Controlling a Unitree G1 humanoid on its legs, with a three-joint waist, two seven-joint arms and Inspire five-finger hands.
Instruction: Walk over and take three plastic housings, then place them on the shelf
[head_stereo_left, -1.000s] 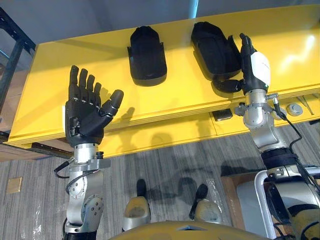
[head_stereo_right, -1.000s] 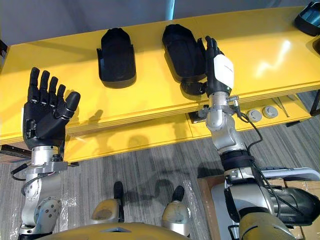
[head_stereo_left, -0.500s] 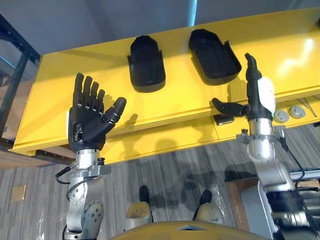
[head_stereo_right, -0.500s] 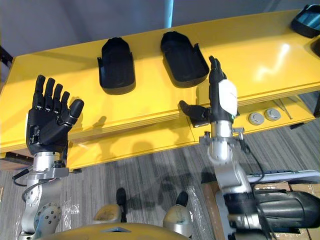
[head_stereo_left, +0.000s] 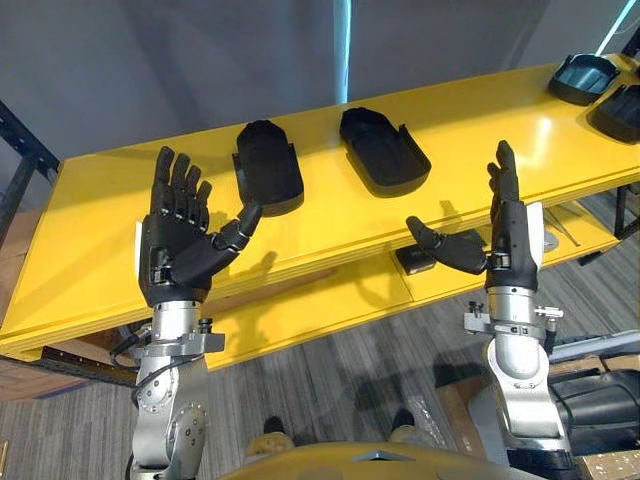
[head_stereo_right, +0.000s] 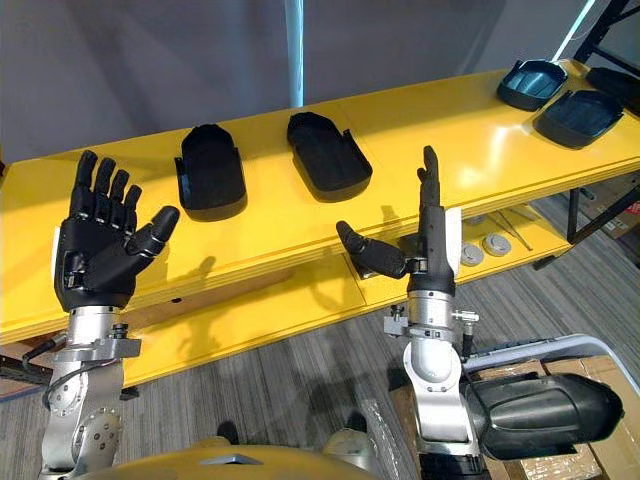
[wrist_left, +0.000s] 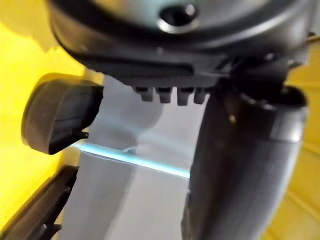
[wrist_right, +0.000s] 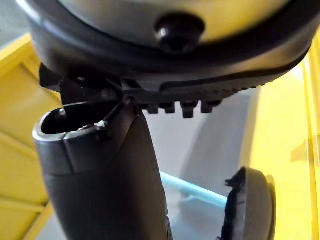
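Observation:
Two black plastic housings lie side by side on the yellow shelf top (head_stereo_left: 90, 230): one (head_stereo_left: 267, 166) toward the left, one (head_stereo_left: 383, 149) to its right. Three more dark housings (head_stereo_right: 530, 82) (head_stereo_right: 577, 116) rest at the shelf's far right end. My left hand (head_stereo_left: 175, 245) is raised in front of the shelf's left part, open, fingers straight up, holding nothing. My right hand (head_stereo_left: 505, 225) stands upright before the shelf's front edge, open, thumb pointing left, nothing in it. Both hands are clear of the housings.
A lower yellow ledge (head_stereo_left: 330, 300) runs below the shelf front, with small round metal parts (head_stereo_right: 483, 246) at its right. A dark rack post (head_stereo_left: 20, 165) stands at the far left. Another rack frame (head_stereo_right: 610, 30) rises at the far right. Grey plank floor lies below.
The right hand has pulled back off the right-hand housing and now stands free in front of the shelf. The camera has drawn back and tilted up, showing the shelf's far right end.

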